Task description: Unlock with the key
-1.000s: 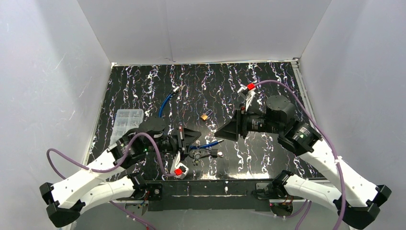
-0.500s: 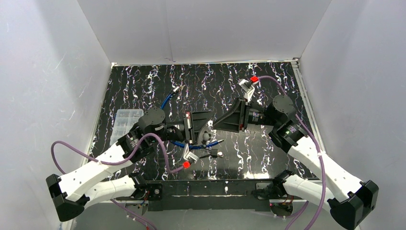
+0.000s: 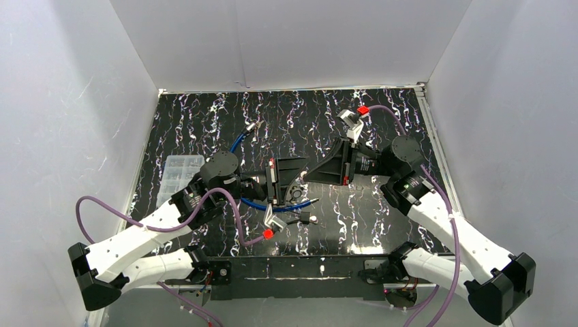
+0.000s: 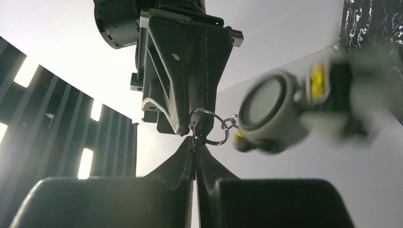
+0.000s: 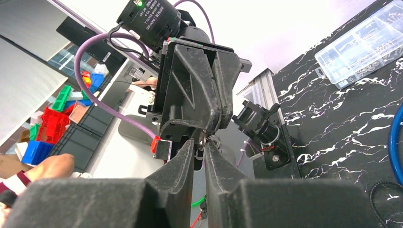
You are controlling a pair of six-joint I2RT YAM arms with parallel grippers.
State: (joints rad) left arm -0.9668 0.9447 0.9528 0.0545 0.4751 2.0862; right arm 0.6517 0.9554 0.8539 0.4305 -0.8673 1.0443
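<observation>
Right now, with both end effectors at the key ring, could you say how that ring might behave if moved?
Pinched between the left end effector and right end effector, the thin key ring is probably stiff but could pivot in the grip. The round grey piece hanging from it is blurred, so it likely swings and tugs.

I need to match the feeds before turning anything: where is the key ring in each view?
Top external: not discernible; look where left gripper and right gripper fingers meet.
Left wrist: key ring at centre, just above the near fingertips.
Right wrist: key ring at centre, at the near fingertips.
Landmark: both grippers' meeting tips.
</observation>
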